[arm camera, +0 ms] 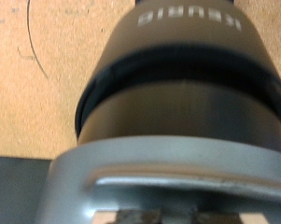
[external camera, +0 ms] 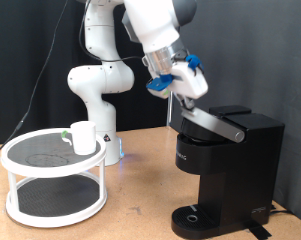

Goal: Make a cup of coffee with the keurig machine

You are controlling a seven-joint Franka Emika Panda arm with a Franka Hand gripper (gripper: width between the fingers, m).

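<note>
The keurig machine [external camera: 225,165] is a black box at the exterior view's right, with a round drip tray [external camera: 195,218] at its base. Its grey lid handle [external camera: 212,124] is tilted, with its higher end at the gripper. My gripper [external camera: 187,92] is right above that raised end of the handle. In the wrist view the rounded lid [arm camera: 177,65] fills the picture, the grey handle [arm camera: 168,168] lies close in front of the hand, and only bits of the fingertips [arm camera: 131,217] show past it. The white cup [external camera: 83,137] stands on a round rack, far from the gripper.
The white two-tier round rack [external camera: 52,175] stands on the wooden table [external camera: 130,215] at the exterior view's left. The arm's white base [external camera: 102,90] is behind it. A black curtain hangs at the back.
</note>
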